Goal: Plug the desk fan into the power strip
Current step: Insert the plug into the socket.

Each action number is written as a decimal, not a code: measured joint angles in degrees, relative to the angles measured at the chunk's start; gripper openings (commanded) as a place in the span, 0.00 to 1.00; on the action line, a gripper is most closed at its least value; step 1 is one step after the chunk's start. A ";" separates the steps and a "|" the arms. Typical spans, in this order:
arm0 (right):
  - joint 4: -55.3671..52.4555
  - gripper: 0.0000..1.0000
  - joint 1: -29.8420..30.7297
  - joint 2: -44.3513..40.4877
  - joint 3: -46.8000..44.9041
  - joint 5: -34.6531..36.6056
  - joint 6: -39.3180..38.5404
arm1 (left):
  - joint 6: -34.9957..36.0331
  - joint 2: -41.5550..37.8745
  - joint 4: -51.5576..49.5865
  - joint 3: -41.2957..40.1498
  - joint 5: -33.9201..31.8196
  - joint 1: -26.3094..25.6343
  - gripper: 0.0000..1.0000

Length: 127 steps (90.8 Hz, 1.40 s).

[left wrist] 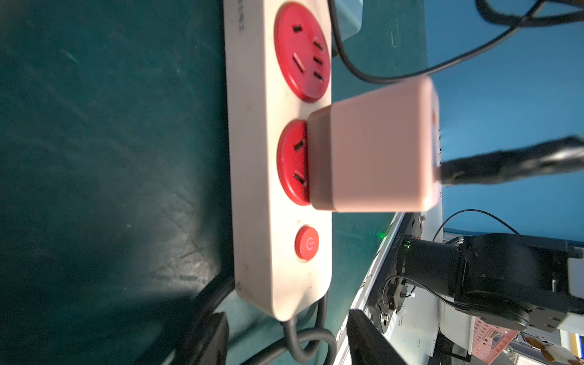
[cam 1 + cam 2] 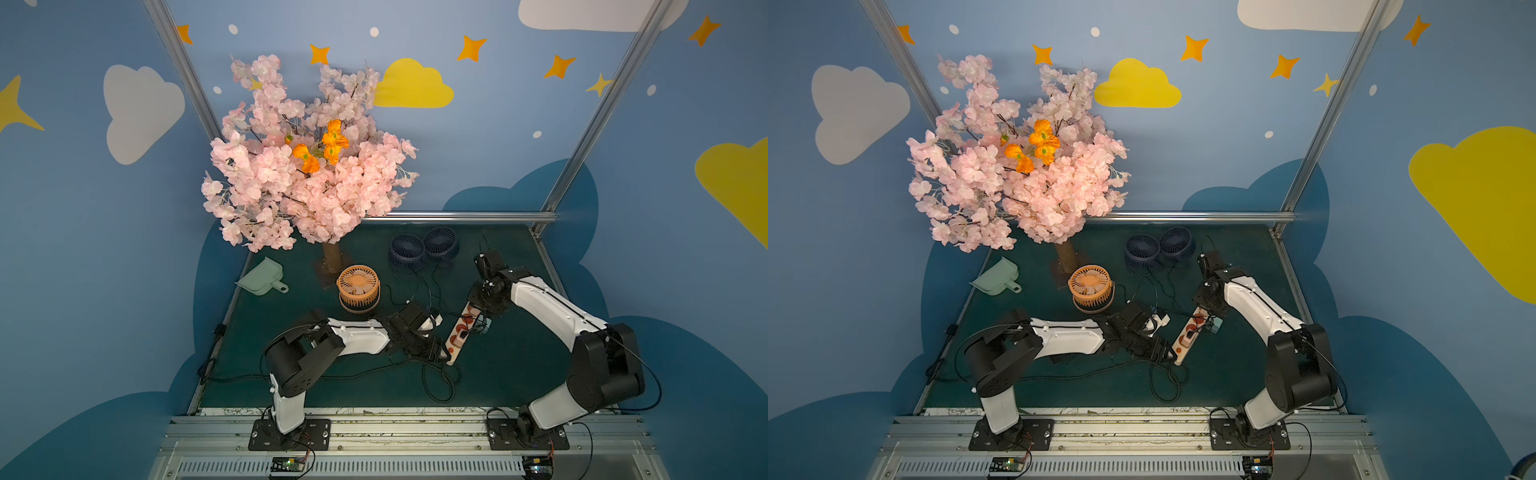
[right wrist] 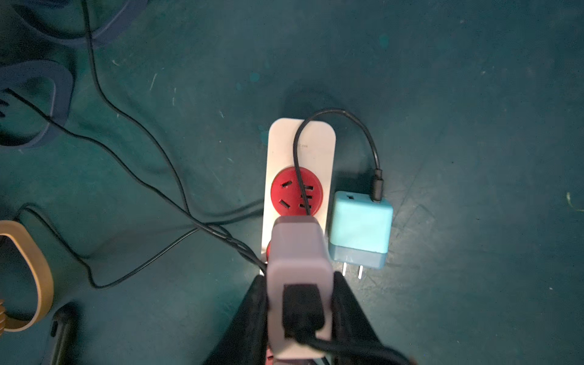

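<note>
The cream power strip (image 2: 457, 336) (image 2: 1187, 338) lies slanted on the green mat between both arms. My right gripper (image 3: 300, 281) is shut on a pale pink plug adapter (image 3: 297, 252) with a black cable leaving its back. In the left wrist view that adapter (image 1: 373, 148) sits against the red socket next to the round button (image 1: 306, 243); how deep it sits I cannot tell. My left gripper (image 1: 287, 338) is open, its fingers either side of the strip's cord end without touching it. The orange desk fan (image 2: 358, 289) (image 2: 1091, 288) stands behind the left arm.
A light blue adapter (image 3: 360, 234) lies beside the strip with bare prongs. Two dark blue fans (image 2: 422, 247) stand at the back. A pink blossom tree (image 2: 307, 183) and a green dustpan (image 2: 262, 276) fill the back left. Loose black cords (image 2: 440, 382) loop near the front.
</note>
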 measured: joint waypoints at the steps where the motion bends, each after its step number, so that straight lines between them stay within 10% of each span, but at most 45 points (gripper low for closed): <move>1: 0.09 0.00 0.02 -0.11 -0.11 0.02 0.02 | 0.00 0.00 -0.02 0.00 0.00 0.00 0.64; 127: 2.67 0.00 6.01 -2.89 -4.90 6.64 1.38 | -0.04 -0.15 0.02 -0.98 -0.04 -0.37 0.61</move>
